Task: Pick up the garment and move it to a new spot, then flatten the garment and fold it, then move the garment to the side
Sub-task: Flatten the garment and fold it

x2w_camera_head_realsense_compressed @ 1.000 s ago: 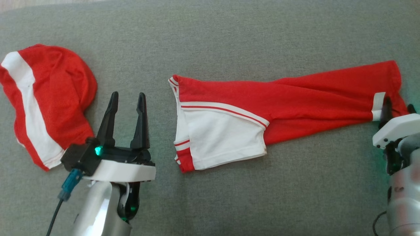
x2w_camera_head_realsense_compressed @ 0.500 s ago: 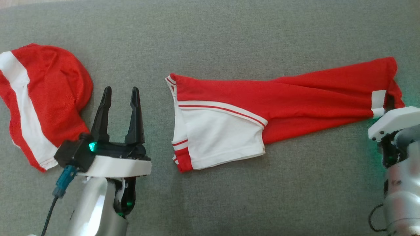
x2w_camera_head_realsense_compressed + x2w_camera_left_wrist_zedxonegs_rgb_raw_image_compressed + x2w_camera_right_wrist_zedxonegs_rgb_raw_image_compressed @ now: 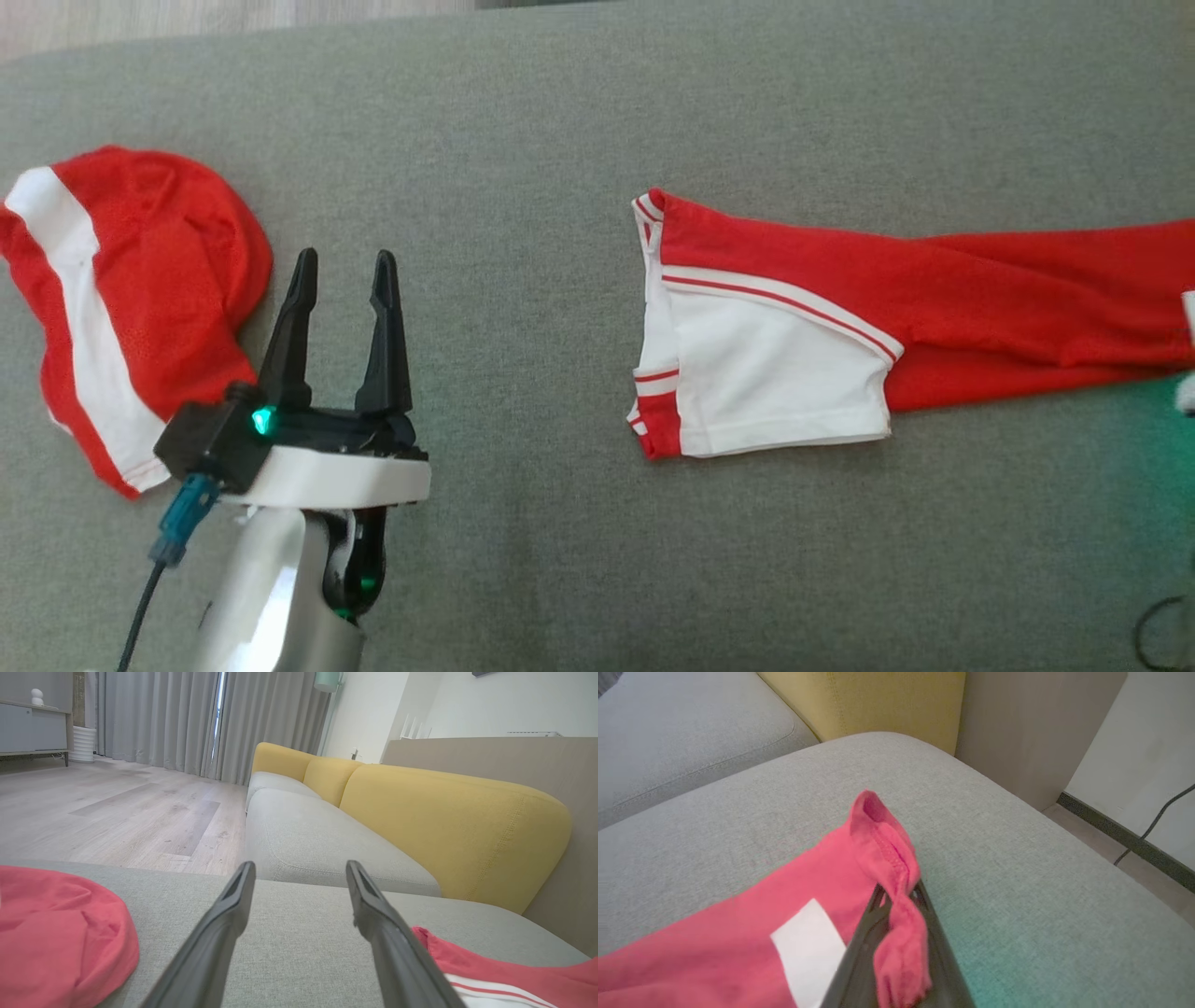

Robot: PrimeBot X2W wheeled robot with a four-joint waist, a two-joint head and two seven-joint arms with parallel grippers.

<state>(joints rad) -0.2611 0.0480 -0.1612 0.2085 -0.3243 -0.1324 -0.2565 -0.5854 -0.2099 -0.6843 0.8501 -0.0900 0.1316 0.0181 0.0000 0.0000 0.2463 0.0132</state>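
— Checking the right end effector: pinching shut on the red hem of the red-and-white garment, after gaping wide a second ago.

— And dragging it toward 3 o'clock across the sofa cushion. Seeing the white panel lying right of centre now, the red tail running off at 3 o'clock.

— Looking like the move to a new spot getting under way; flattening and folding still waiting.

— Leaving the left end effector spread wide, holding nothing, hovering at 8 o'clock beside the crumpled red-and-white cloth.
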